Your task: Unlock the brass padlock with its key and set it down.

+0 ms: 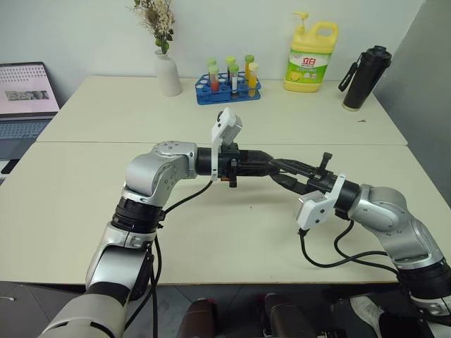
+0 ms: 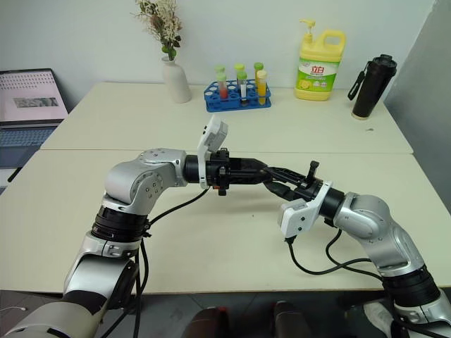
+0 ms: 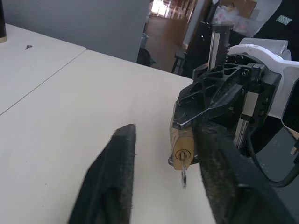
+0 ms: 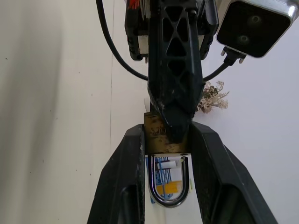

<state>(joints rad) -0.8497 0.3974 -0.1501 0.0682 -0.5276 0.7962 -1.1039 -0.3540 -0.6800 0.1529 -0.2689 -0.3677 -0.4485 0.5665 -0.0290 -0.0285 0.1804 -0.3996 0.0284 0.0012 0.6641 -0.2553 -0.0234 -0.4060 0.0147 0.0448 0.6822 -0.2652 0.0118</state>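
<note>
At the far left edge of the head views sits an open laptop point(image 1: 25, 98), and behind it on the cream table point(image 1: 91, 211) a white vase point(image 1: 168, 72) of dried flowers stands in the upper left. Toward the upper middle is a blue rack of test tubes point(image 1: 229, 88) with coloured contents.

In the middle of the frame the two arms meet above the table. The left gripper point(image 1: 282, 169) reaches in level from the left; the right gripper point(image 1: 285, 180) comes up from the lower right, and their black fingers cross at one spot.

The brass padlock point(image 4: 161, 135) is there — clamped between the right gripper's two fingers point(image 4: 121, 182), its silvery shackle point(image 4: 168, 184) hanging closed between them in the right wrist view. In the left wrist view the padlock's keyhole face shows at centre, with the key point(image 3: 183, 175) sticking out of it. One left finger point(image 3: 112, 182) stands clear of the lock with a gap beside it; the other lies close against the key's side. Whether the left gripper has actually pinched the key I cannot tell.

Further right, at the top, stand a yellow dish-soap bottle point(image 1: 310, 56) and — near the upper right corner — a black flask point(image 1: 365, 77).
</note>
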